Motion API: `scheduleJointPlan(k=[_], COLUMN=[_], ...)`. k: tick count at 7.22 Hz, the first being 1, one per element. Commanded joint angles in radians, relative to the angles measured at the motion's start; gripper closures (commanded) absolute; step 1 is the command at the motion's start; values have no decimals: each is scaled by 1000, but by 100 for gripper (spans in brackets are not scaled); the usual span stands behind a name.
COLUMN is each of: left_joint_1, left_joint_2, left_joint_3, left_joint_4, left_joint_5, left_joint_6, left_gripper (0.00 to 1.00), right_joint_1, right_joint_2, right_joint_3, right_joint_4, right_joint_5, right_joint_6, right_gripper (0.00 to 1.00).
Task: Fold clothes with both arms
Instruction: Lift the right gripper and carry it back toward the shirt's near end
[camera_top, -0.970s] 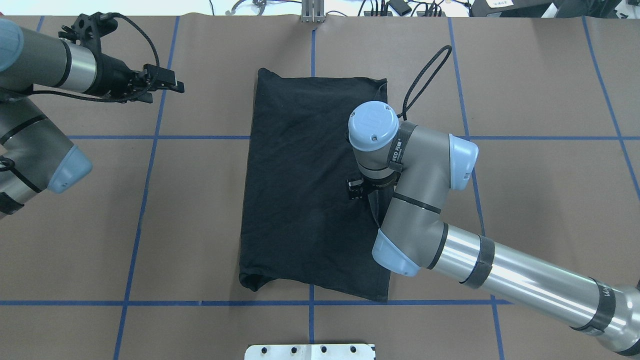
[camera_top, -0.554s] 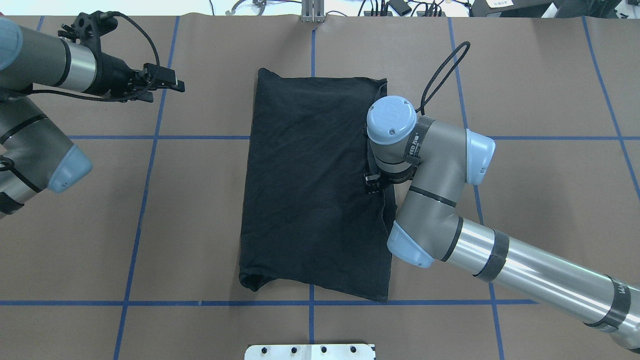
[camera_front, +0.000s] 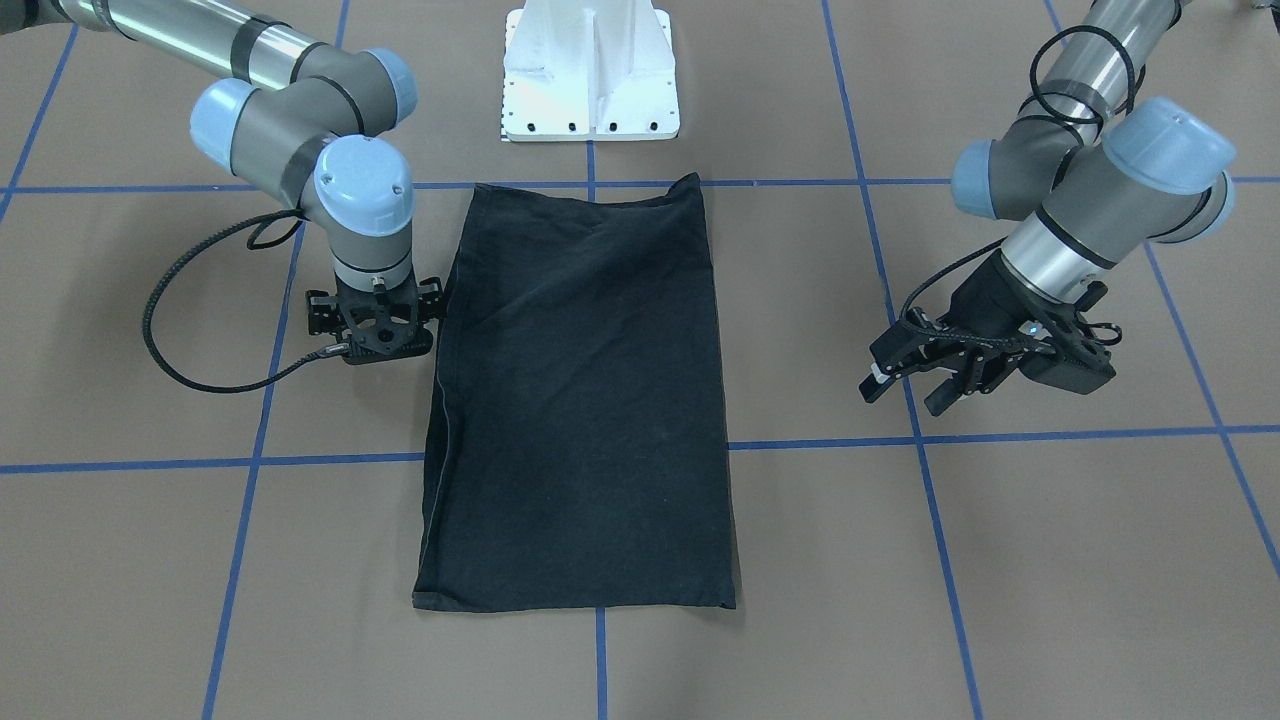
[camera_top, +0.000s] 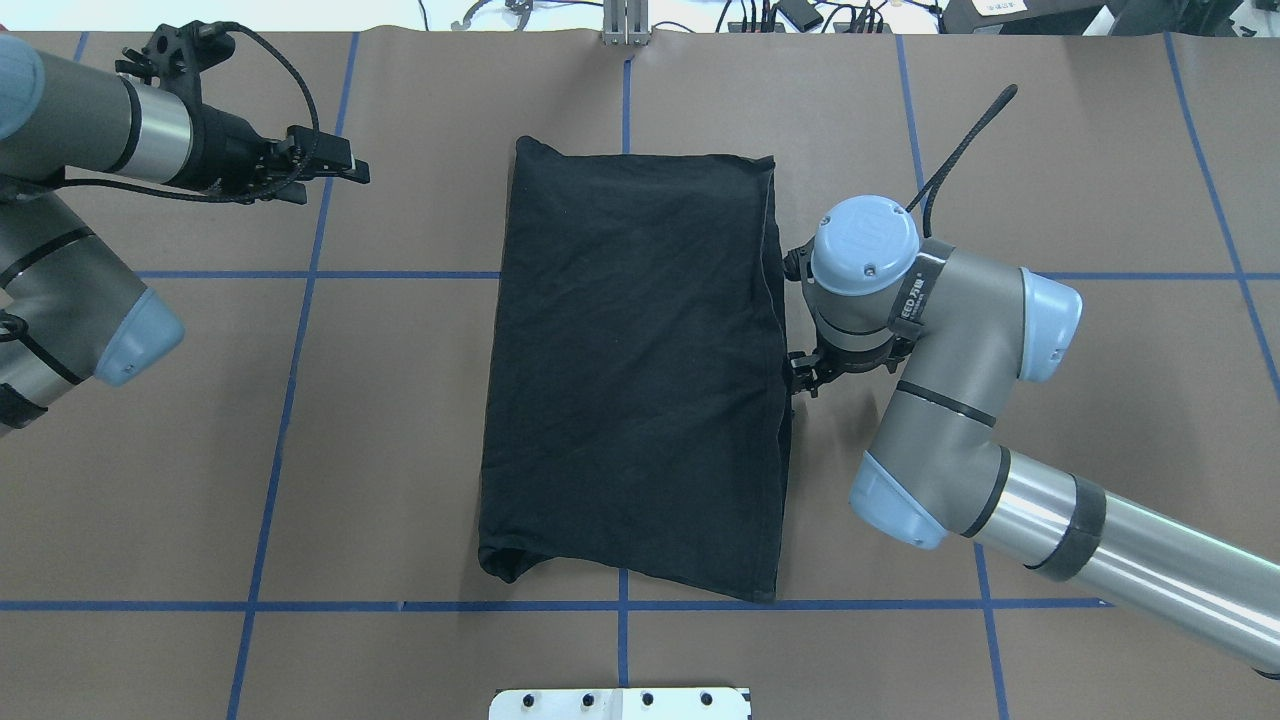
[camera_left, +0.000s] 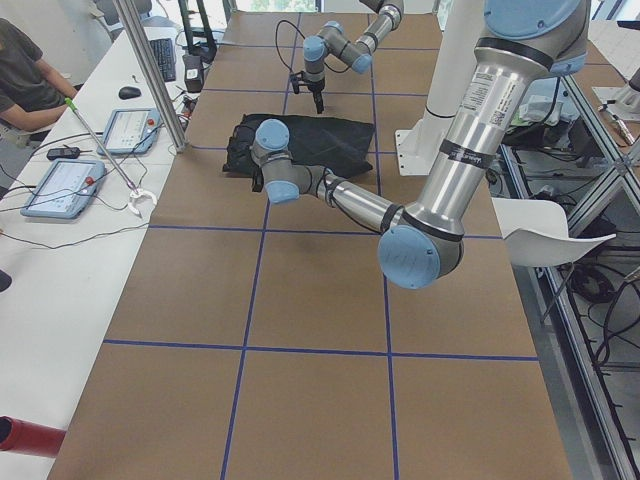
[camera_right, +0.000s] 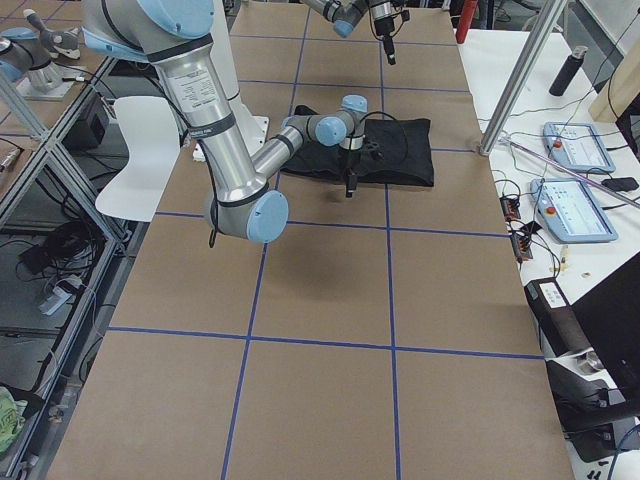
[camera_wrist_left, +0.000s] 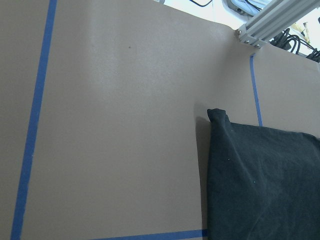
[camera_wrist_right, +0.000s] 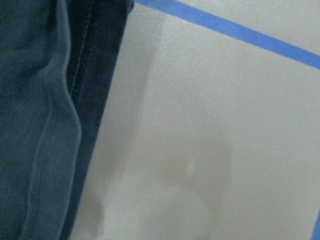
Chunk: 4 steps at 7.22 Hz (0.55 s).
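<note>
The clothes are one black T-shirt (camera_top: 635, 370), folded into a long rectangle and lying flat in the middle of the table (camera_front: 1000, 560); no graphic shows. My right gripper (camera_front: 373, 338) points straight down just off the T-shirt's (camera_front: 580, 400) long edge. Its jaws are spread and hold nothing. The right wrist view shows that hemmed edge (camera_wrist_right: 75, 100) beside bare brown table. My left gripper (camera_top: 348, 170) hovers well off the shirt's far corner. It is open and empty, with both fingers (camera_front: 872, 385) apart in the front-facing view.
The white pedestal base (camera_front: 590, 70) stands at the robot's edge of the table. Blue tape lines (camera_top: 300, 400) grid the brown surface. A black cable (camera_front: 165, 340) loops out from my right wrist. A person (camera_left: 25, 75) sits at a side table with tablets (camera_left: 65, 185).
My right arm has moved sideways off the shirt to just past its edge, and the flap there now lies flat. The left arm has not moved.
</note>
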<state>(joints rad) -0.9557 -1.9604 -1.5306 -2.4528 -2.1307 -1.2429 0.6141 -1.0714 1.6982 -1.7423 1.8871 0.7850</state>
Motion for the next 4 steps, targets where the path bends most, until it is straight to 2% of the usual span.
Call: scheduleJointPlan(k=[1, 2, 3, 4], left_joint_1=[0, -2, -3, -8], left_joint_2=[0, 2, 2, -1], left_joint_3=[0, 0, -8, -9], left_joint_4=[0, -2, 1, 3], left_joint_5=[0, 0, 2, 3], left_joint_6=[0, 0, 0, 0], left_gripper=[0, 0, 0, 0], right_joint_1=[92, 114, 119, 124], right_joint_2=[-4, 13, 62, 85], right_joint_3=[84, 103, 89, 51], right_joint_4=[0, 7, 20, 134], right_joint_5=[131, 165, 164, 173], right_joint_6=[-4, -1, 5, 23], right_gripper=[0, 0, 0, 0])
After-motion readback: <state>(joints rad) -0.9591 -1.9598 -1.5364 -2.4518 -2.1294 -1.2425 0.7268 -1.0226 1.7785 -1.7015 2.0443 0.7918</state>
